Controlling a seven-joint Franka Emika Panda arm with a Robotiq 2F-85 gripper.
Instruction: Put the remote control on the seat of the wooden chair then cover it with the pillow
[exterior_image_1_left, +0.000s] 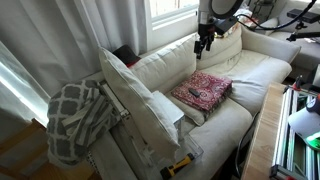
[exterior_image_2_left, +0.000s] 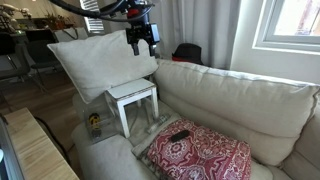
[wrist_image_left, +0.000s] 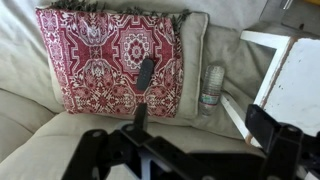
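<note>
The remote control (wrist_image_left: 146, 72) is a slim dark bar lying on the red patterned cushion (wrist_image_left: 105, 55) on the cream sofa; it also shows in an exterior view (exterior_image_2_left: 180, 135). The large cream-white pillow (exterior_image_2_left: 100, 55) leans upright against the white-painted chair (exterior_image_2_left: 133, 95) beside the sofa's end, and shows in both exterior views (exterior_image_1_left: 135, 95). My gripper (wrist_image_left: 205, 125) is open and empty. It hangs high above the sofa (exterior_image_1_left: 203, 42), well clear of the remote, the cushion and the chair (wrist_image_left: 295, 80).
A plastic bottle (wrist_image_left: 212, 85) lies in the gap between the cushion and the chair. A grey-white lattice blanket (exterior_image_1_left: 75, 120) hangs behind the pillow. A yellow-and-black tool (exterior_image_1_left: 180, 160) lies by the chair's foot. A wooden table (exterior_image_1_left: 262, 140) stands in front of the sofa.
</note>
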